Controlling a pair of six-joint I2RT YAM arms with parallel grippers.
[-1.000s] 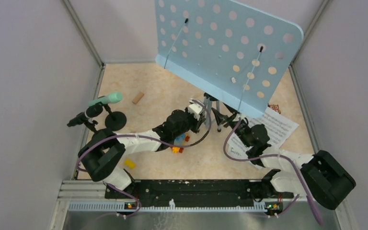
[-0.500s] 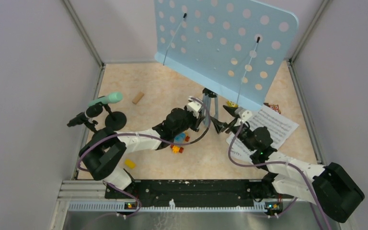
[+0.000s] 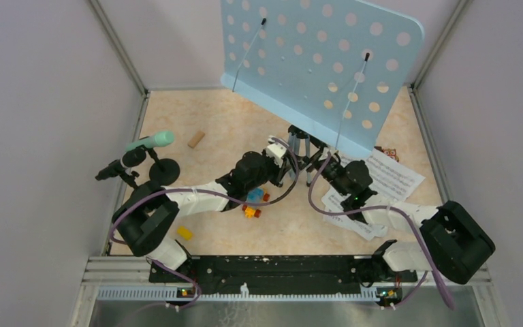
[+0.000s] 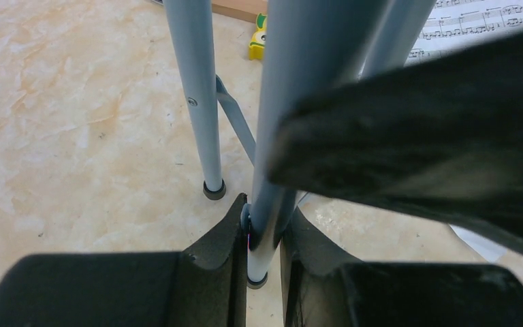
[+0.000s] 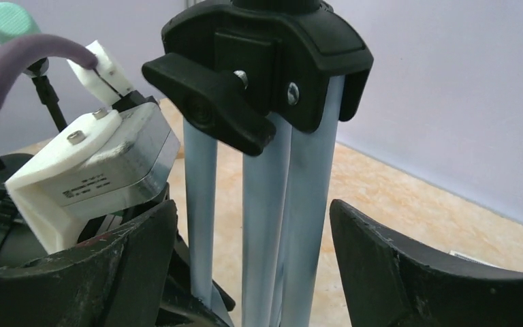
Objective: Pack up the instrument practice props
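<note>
The pale-blue perforated music desk [image 3: 320, 68] stands on its silver tripod [image 3: 299, 151] at mid table. My left gripper [image 3: 287, 163] is shut on one tripod leg [image 4: 272, 170] partway up, well above its rubber foot. My right gripper [image 3: 320, 167] is open, with its jaws either side of the tripod legs [image 5: 286, 225] below the black collar [image 5: 265, 61], not touching them. White sheet-music pages [image 3: 388, 182] lie flat to the right. A mint-green microphone [image 3: 151, 142] and a black microphone [image 3: 112, 169] sit in round-based holders [image 3: 165, 170] at the left.
Colourful toy bricks [image 3: 255, 201] lie under my left forearm and a yellow one [image 3: 184, 233] lies near the front. A tan wooden block [image 3: 195, 139] lies at the back left. A small yellow toy [image 4: 259, 37] sits behind the tripod. Grey walls enclose the table.
My right arm has shifted slightly left beside the tripod, and its open jaws now straddle the legs. The music desk tilted slightly. My left gripper kept its hold.
</note>
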